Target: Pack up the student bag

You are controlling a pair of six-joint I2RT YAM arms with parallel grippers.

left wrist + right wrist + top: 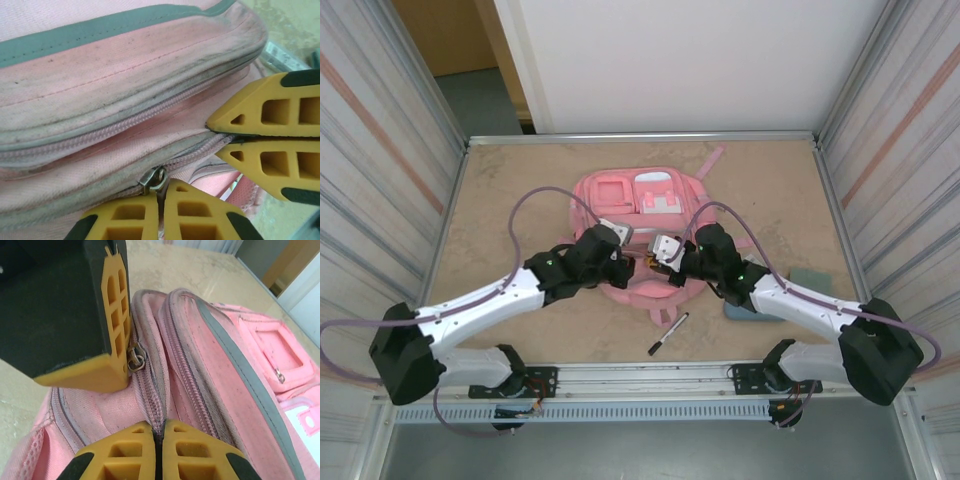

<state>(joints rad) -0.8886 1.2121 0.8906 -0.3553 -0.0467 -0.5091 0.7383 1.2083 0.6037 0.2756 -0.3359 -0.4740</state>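
Left wrist: left tool [161, 194] pinches the zipper pull [154, 179], right tool [216, 136] clamps the limp student bag's [115, 65] zipper seam [192, 152].

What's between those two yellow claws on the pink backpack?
A short run of zipper, its metal slider right by the left gripper, seen from the right wrist.

High rear view down over the table [770, 190]; both wrist views close-up along the student bag [125, 50] zip [195, 154].
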